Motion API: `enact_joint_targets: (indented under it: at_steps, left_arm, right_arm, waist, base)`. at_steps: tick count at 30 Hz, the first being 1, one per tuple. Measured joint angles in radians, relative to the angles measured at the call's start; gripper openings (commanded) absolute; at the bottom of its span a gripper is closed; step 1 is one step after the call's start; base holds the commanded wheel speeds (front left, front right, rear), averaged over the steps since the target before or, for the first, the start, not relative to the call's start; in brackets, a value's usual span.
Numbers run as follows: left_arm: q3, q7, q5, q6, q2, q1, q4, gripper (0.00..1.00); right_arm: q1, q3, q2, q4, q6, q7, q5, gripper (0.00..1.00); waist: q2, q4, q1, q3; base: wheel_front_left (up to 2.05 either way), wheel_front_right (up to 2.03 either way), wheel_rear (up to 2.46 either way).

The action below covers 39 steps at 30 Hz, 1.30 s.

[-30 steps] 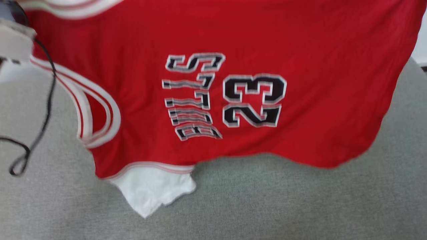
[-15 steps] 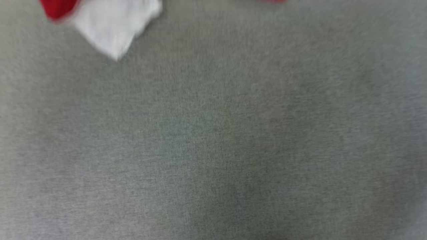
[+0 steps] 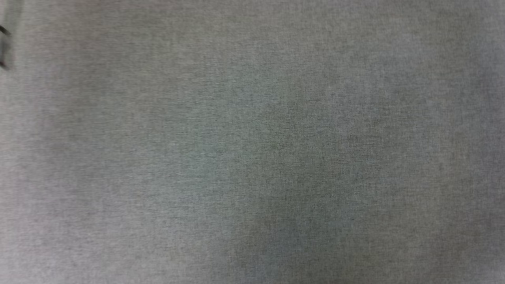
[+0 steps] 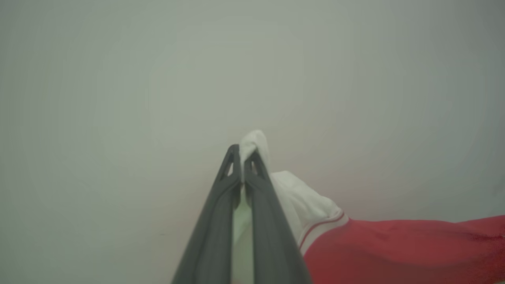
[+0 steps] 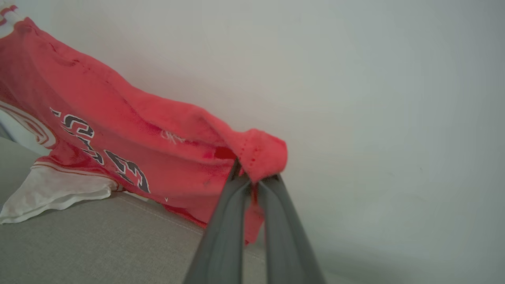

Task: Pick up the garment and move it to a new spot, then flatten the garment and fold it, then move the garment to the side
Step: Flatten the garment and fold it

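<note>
Left claw pinches the white sleeve edge of the jersey, right claw its red hem corner; bare grey upholstery below jersey.

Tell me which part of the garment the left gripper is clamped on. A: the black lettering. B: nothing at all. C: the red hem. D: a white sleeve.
D: in the left wrist view the left gripper is shut on a white sleeve of the garment.

Garment above the surface — sleeve resting on it.
</note>
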Motion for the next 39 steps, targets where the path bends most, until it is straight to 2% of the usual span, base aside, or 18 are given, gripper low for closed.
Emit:
enact_joint_targets:
  at_steps: [7, 12, 17, 20, 25, 27, 33, 39]
  left_arm:
    - [-0.033, -0.026, -0.071, -0.019, -0.023, 0.325, -0.028, 0.0]
    - [-0.041, -0.006, -0.125, -0.002, -0.006, 0.605, -0.129, 0.0]
    - [-0.078, 0.053, -0.159, 0.022, 0.035, 0.872, -0.245, 0.0]
    - [-0.104, 0.092, -0.179, 0.039, 0.057, 1.014, -0.309, 0.0]
    - [-0.137, 0.163, -0.222, 0.074, 0.092, 1.202, -0.409, 0.0]
    - [-0.147, 0.181, -0.22, 0.092, 0.122, 1.262, -0.444, 0.0]
    - [-0.161, 0.264, -0.273, 0.12, 0.2, 1.435, -0.539, 0.0]
    - [-0.16, 0.335, -0.348, 0.146, 0.274, 1.582, -0.639, 0.0]
  right_arm:
    - [0.188, 0.092, -0.011, 0.03, 0.0, -0.072, 0.065, 0.0]
    - [0.348, 0.154, -0.06, 0.022, 0.0, -0.103, 0.131, 0.0]
    - [0.527, 0.2, -0.124, -0.007, 0.0, -0.118, 0.208, 0.0]
    - [0.624, 0.2, -0.157, -0.008, 0.0, -0.09, 0.261, 0.0]
    - [0.776, 0.207, -0.194, -0.062, 0.0, -0.06, 0.342, 0.0]
    - [0.839, 0.204, -0.211, -0.085, 0.0, -0.039, 0.367, 0.0]
    - [1.036, 0.207, -0.264, -0.207, 0.0, 0.03, 0.431, 0.0]
    - [1.221, 0.169, -0.318, -0.352, 0.0, 0.123, 0.492, 0.0]
  waist:
    - [0.0, 0.025, -0.0001, -0.066]
    - [0.0, 0.046, -0.0002, -0.14]
    - [0.0, 0.068, -0.0003, -0.23]
    - [0.0, 0.078, -0.0003, -0.287]
    - [0.0, 0.089, -0.0005, -0.384]
    - [0.0, 0.091, -0.0006, -0.42]
    - [0.0, 0.095, -0.0007, -0.515]
    - [0.0, 0.092, -0.0007, -0.578]
  base:
    - [0.0, 0.0, 0.0]
    - [0.0, 0.0, 0.0]
    - [0.0, 0.0, 0.0]
    - [0.0, 0.0, 0.0]
    - [0.0, 0.0, 0.0]
    - [0.0, 0.0, 0.0]
    - [0.0, 0.0, 0.0]
    - [0.0, 0.0, 0.0]
